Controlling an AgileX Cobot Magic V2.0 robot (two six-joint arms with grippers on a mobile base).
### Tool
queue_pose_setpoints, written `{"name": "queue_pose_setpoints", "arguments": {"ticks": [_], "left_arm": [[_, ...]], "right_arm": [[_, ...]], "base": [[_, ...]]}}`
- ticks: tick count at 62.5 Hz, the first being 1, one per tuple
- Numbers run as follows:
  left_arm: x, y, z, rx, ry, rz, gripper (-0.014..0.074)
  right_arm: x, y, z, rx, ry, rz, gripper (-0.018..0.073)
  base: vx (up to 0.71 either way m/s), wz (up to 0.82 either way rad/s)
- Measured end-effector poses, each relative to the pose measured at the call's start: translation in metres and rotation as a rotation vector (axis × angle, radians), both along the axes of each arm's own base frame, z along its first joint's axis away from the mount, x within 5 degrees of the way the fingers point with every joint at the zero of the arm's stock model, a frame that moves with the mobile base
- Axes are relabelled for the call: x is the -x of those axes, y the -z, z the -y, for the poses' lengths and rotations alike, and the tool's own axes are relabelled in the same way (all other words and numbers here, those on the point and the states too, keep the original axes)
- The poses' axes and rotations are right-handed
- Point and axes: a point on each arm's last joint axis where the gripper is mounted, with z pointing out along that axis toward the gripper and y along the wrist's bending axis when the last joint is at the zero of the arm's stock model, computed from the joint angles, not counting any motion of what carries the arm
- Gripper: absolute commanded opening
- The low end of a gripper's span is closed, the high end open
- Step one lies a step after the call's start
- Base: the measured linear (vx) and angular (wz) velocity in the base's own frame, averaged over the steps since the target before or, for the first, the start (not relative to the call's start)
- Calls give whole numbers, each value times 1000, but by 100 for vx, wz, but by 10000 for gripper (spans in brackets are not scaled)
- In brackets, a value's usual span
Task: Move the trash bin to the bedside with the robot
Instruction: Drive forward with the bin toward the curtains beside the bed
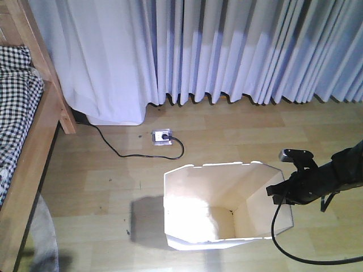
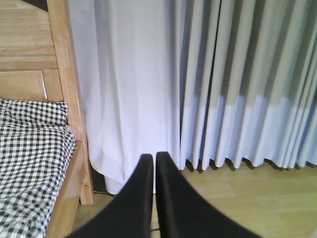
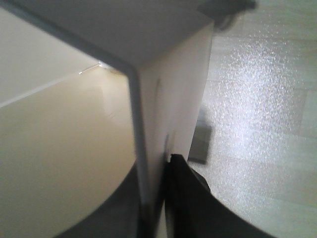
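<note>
The white trash bin [image 1: 190, 201] hangs from my right gripper above the wooden floor, its cream inside showing under an angled rim. My right gripper [image 1: 282, 192] reaches in from the right on a black arm and is shut on the bin's right wall. In the right wrist view that wall [image 3: 173, 89] runs between the jaws of the right gripper [image 3: 154, 168], one finger inside and one outside. The bed [image 1: 34, 147], with a wooden frame and checkered bedding [image 2: 29, 148], lies at the left, about a bin's width from the bin. My left gripper [image 2: 151, 157] is shut on nothing, facing the curtain.
A floor socket [image 1: 161, 136] with a black cable [image 1: 113, 148] sits between the bin and the white curtains [image 1: 227, 51]. The arm's own cable [image 1: 278, 235] loops down by the bin's right side. A blurred grey shape [image 1: 42, 238] fills the lower left corner.
</note>
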Motion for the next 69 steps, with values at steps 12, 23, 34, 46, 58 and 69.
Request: {"name": "queue_pose_setpoints", "arguments": {"ticks": [12,23,34,46,58,69], "left_arm": [[0,0,0,0,0,0,-6],[0,0,0,0,0,0,-6],[0,0,0,0,0,0,-6],[0,0,0,0,0,0,-6],[0,0,0,0,0,0,-6],[0,0,0,0,0,0,-6]], "right_arm": [[0,0,0,-2,0,0,-5],[0,0,0,-1,0,0,-5],[0,0,0,-1,0,0,-5],[0,0,0,-2,0,0,-5],[0,0,0,-2,0,0,-5],[0,0,0,-1,0,0,-5]], "base": [[17,8],[17,7],[17,5],[17,2],[17,-3],[17,-4]]}}
